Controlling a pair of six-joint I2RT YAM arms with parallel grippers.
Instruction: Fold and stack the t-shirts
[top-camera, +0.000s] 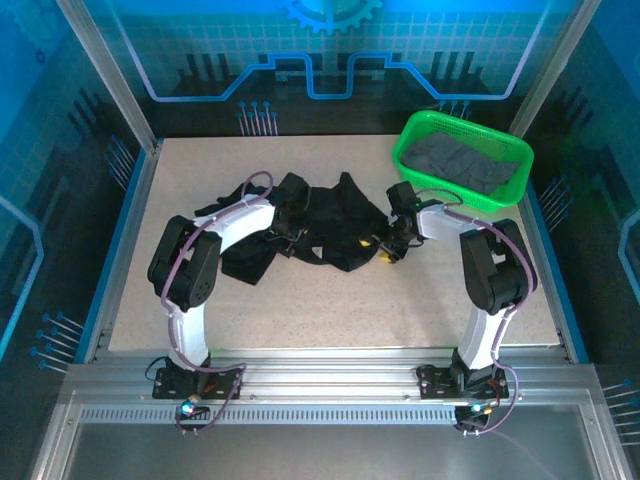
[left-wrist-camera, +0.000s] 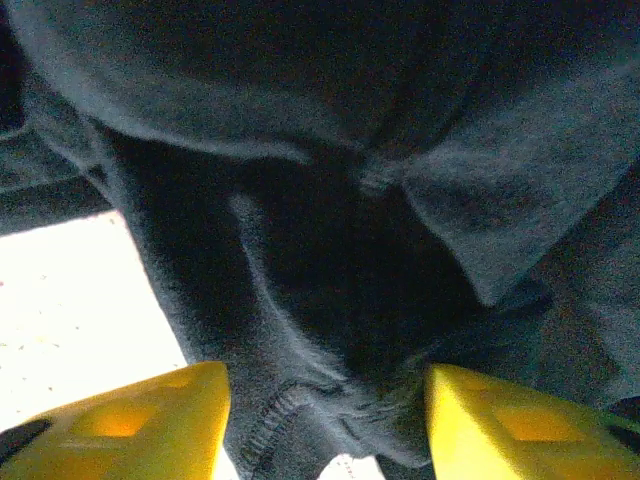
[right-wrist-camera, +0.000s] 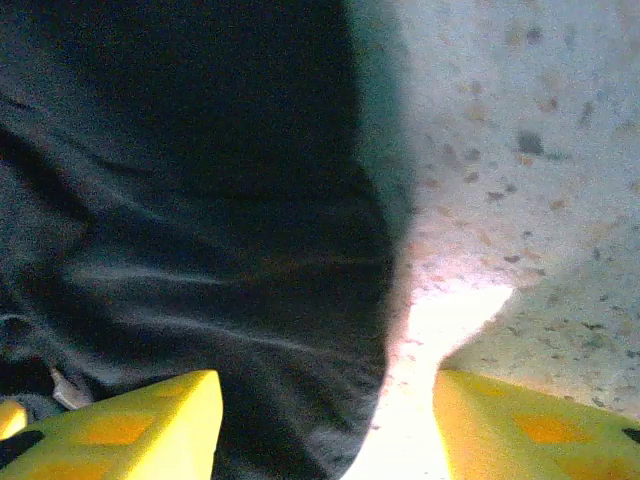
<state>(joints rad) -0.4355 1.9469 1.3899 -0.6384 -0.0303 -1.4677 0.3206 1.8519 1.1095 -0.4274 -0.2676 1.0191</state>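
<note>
A black t-shirt (top-camera: 325, 225) lies crumpled in the middle of the table. My left gripper (top-camera: 290, 230) is down on its left part. In the left wrist view that gripper (left-wrist-camera: 325, 400) is open, its yellow fingers (left-wrist-camera: 150, 420) wide apart with a stitched hem (left-wrist-camera: 270, 415) lying loose between them. My right gripper (top-camera: 385, 250) is at the shirt's right edge. In the right wrist view it (right-wrist-camera: 325, 400) is open too, straddling the cloth's edge (right-wrist-camera: 370, 300) with bare table on the right. Dark grey t-shirts (top-camera: 462, 165) lie in the green basket.
The green mesh basket (top-camera: 410, 152) stands at the back right of the speckled table (top-camera: 330, 310). Blue rails run along the table's left and right sides, and a metal frame (top-camera: 330, 360) spans the near edge.
</note>
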